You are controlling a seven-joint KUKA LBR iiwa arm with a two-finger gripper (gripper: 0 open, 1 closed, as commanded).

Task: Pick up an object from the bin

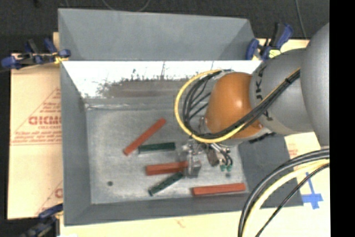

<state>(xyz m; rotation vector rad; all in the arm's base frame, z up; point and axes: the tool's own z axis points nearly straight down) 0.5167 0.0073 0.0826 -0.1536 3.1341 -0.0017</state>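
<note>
Red-brown flat stick [219,190] nearest, by front wall; dark green stick [165,182] next; second red-brown stick [164,169] mid-floor, gripper [194,162] over its right end, opening cannot be told. Judged light, stiff, smooth: grasp across narrow width

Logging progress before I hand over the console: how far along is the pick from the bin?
Done: the hand is low inside the bin, at the right end of the middle red stick. In hand: nothing looks lifted; that stick lies flat on the floor, with a dark green stick just below it in the view. Left: a sure grip and the lift out. I cannot tell whether it grips yet.
</note>
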